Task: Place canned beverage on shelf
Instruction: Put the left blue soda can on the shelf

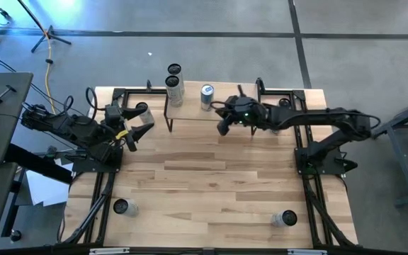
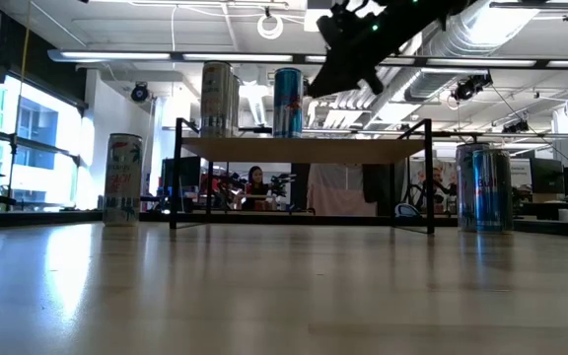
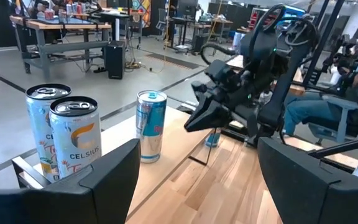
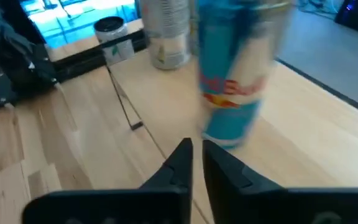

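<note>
The shelf stands at the table's far edge. A blue-and-silver beverage can stands upright on it, and it also shows in the low view and the right wrist view. My right gripper is shut and empty. It hovers just near-side of that can, above the shelf board, with its fingertips short of the can. My left gripper is open and empty, left of the shelf; in the left wrist view it looks along the shelf.
A tall white can stands on the shelf's left end, with another just beyond it. More cans stand on the table at the near left and near right. The middle of the tabletop is bare wood.
</note>
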### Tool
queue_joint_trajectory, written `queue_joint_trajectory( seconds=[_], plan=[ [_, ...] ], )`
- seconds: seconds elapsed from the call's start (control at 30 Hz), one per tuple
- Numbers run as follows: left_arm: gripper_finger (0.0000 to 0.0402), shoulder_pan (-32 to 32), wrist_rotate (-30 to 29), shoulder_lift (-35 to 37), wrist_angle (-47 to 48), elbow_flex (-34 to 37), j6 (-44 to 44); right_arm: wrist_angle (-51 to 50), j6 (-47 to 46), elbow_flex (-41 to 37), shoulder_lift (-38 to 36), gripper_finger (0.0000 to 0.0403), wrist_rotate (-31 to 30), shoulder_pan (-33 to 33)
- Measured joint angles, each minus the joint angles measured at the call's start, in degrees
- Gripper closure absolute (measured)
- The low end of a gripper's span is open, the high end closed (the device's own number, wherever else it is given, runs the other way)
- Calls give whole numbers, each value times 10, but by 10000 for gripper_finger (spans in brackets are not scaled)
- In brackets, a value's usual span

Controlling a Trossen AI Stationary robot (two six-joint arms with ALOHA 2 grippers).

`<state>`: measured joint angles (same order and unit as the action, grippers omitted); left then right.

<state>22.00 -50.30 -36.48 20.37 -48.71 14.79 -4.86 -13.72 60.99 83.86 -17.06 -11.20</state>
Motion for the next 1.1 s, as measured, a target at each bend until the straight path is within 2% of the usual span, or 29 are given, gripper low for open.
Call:
queue_joint_trajectory(
  seconds=[0.07,0.2,0.33,1.1],
  plan=[
    [106,0,0,-1,0,0,0,25,-4,0,22,374,1,0],
    [106,0,0,-2,0,0,0,68,9,0,43,398,-27,0],
    [106,0,0,-3,0,0,0,102,36,0,48,399,-51,-6],
    [106,0,0,-32,0,0,0,145,67,0,75,403,-16,-38]
  ],
)
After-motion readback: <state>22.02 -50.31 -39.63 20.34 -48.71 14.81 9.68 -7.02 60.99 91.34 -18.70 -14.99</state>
